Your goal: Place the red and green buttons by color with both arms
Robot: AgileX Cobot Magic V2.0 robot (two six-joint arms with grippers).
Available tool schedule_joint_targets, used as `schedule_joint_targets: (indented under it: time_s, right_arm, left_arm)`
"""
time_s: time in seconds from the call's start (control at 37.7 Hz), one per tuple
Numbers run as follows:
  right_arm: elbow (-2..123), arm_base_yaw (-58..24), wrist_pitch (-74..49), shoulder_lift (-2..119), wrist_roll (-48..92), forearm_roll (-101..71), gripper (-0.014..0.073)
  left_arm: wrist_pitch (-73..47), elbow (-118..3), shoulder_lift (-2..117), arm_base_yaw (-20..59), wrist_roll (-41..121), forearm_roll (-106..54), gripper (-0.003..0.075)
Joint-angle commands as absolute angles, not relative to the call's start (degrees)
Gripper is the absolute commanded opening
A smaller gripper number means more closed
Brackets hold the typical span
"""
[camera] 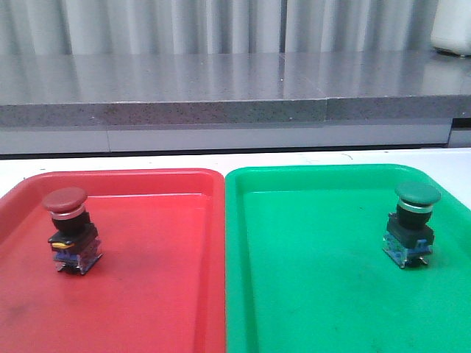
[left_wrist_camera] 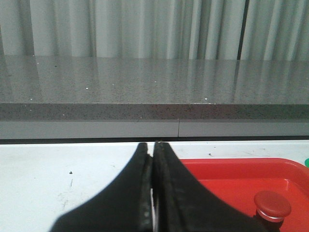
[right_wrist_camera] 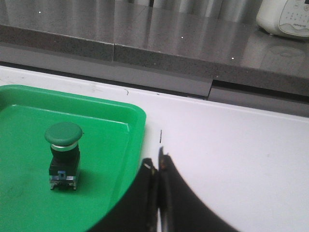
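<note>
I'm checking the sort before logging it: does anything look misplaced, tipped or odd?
Nothing stands out. The red button stands upright in the red tray, the green button upright in the green tray. Both pincers, left and right, are shut and empty.

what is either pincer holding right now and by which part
Nothing. The left pincer and right pincer are both shut and empty; the red button and green button stand free in their trays.
</note>
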State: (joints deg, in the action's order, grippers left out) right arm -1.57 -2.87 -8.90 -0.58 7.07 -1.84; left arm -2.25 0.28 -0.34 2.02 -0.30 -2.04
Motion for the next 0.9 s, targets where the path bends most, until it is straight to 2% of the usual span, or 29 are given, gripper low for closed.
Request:
schedule_joint_targets:
  time_s: [0.0, 0.87]
  right_arm:
    - [-1.17, -2.5, -2.62, -1.52, 7.69, -1.46, -0.007]
    - [-1.22, -2.5, 0.42, -1.53, -1.66, 0.0, -0.007]
  left_arm:
    - [2.72, 1.69, -1.2, 1.98, -0.99, -2.5, -0.002]
    - [2.72, 1.69, -1.2, 1.98, -0.99, -2.5, -0.002]
